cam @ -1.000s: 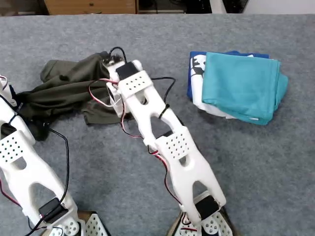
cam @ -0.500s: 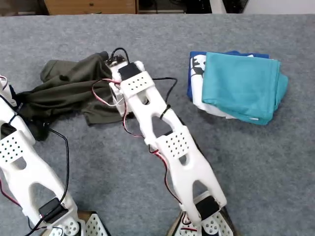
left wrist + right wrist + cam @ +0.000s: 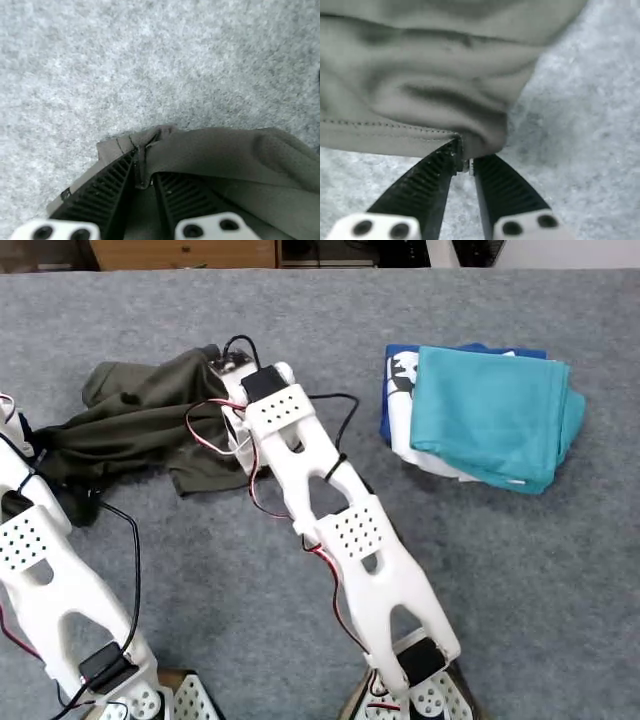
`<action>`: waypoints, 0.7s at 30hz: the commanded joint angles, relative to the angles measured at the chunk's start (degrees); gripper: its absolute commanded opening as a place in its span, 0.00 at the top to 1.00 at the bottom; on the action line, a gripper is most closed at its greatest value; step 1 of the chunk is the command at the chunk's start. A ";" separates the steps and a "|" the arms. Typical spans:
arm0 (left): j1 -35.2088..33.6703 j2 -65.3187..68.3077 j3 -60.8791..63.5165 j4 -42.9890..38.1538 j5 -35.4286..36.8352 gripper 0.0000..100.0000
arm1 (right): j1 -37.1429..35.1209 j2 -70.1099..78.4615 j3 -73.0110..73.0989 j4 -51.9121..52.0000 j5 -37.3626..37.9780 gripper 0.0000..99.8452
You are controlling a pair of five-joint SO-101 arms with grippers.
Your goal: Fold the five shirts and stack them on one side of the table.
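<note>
We place everything by the crumpled olive-green cotton shirt [image 3: 140, 425], which lies spread on the grey felt-like table cover [image 3: 520, 580]. The left gripper [image 3: 143, 172] sits at the shirt's end farthest from the folded pile, its black ribbed jaws closed on a stitched edge of the cloth. The right gripper [image 3: 465, 162] is at the shirt's opposite end, the one nearer the pile, and its jaws pinch a soft fold beside the hem. Well apart from the shirt, beyond the right arm, we see the pile of folded shirts [image 3: 480, 420], teal on top with white and blue layers beneath.
</note>
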 commanded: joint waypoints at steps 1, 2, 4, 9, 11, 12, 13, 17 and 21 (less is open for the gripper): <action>-1.93 -3.65 -2.29 1.32 0.70 0.98 | -0.57 -0.22 -6.90 1.14 2.99 1.00; -2.02 -4.35 -2.73 2.29 1.58 0.98 | -0.57 -0.13 -8.04 0.97 3.60 1.00; -2.29 -6.46 -5.45 5.36 4.13 0.97 | -0.48 0.13 -9.36 -0.79 4.92 1.00; -3.78 -11.12 -16.79 13.89 6.15 0.85 | -0.40 0.92 -11.56 -5.01 7.82 1.00; -5.71 -13.05 -18.20 13.80 6.24 0.84 | -0.31 1.71 -12.00 -5.89 9.14 1.00; -6.68 -14.55 -18.11 13.80 6.24 0.84 | -0.13 2.42 -12.18 -6.59 9.76 1.00; -7.47 -16.48 -17.58 13.80 6.24 0.85 | 0.48 3.21 -12.18 -7.21 10.37 1.00; -11.25 -24.57 -10.37 13.80 5.80 0.94 | 3.56 5.93 -12.26 -9.85 10.37 1.00; -13.19 -35.65 7.47 13.89 3.25 0.97 | 6.37 6.73 -17.98 -9.49 8.18 1.00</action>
